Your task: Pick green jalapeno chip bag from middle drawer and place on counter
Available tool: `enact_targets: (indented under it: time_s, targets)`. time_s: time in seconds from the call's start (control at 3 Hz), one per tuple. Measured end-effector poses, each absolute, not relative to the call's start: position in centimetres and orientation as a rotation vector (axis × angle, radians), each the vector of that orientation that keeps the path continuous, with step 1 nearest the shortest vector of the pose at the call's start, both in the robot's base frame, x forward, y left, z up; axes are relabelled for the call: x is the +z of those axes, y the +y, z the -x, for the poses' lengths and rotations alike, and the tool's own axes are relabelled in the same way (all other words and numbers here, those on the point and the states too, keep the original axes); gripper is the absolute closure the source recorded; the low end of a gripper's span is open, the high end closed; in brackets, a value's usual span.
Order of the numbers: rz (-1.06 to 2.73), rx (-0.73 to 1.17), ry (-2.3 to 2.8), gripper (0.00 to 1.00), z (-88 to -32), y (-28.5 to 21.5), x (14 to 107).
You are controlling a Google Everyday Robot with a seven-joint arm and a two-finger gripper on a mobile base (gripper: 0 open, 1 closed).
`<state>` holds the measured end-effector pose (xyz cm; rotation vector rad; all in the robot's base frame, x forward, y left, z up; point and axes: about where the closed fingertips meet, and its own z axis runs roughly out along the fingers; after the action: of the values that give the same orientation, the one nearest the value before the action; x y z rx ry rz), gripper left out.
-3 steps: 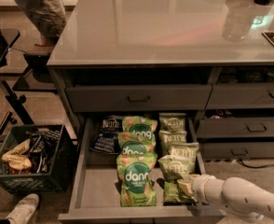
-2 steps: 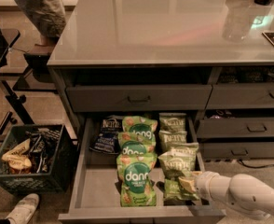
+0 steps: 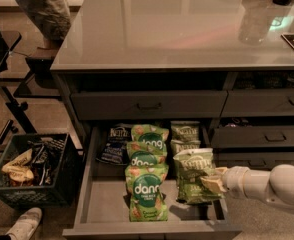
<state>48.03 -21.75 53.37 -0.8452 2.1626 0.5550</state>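
The middle drawer (image 3: 88,189) stands pulled out below the counter (image 3: 177,29). A pale green jalapeno chip bag (image 3: 192,171) sits at the drawer's front right, tilted and raised off the drawer floor. My gripper (image 3: 211,184) comes in from the right on a white arm (image 3: 267,186) and is shut on the bag's right edge. More pale green Kettle bags (image 3: 185,130) lie behind it.
Three brighter green dang bags (image 3: 147,186) fill the drawer's middle row, and a dark blue Kettle bag (image 3: 116,144) lies at the back left. A dark green crate (image 3: 32,169) of snacks stands on the floor at left. A person's legs (image 3: 42,9) and shoe (image 3: 24,224) are at left.
My gripper has moved up and slightly right, and the front jalapeno bag has risen with it and tilted.
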Motion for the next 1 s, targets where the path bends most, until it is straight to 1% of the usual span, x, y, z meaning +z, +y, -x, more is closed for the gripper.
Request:
enact_targets:
  time_s: [0.67,1.0]
  targets:
    - [0.982,0.686,2.068,1.0,-47.7,-23.1,57.4]
    - [1.012,0.716,2.046,1.0,-47.5,-23.4,58.3]
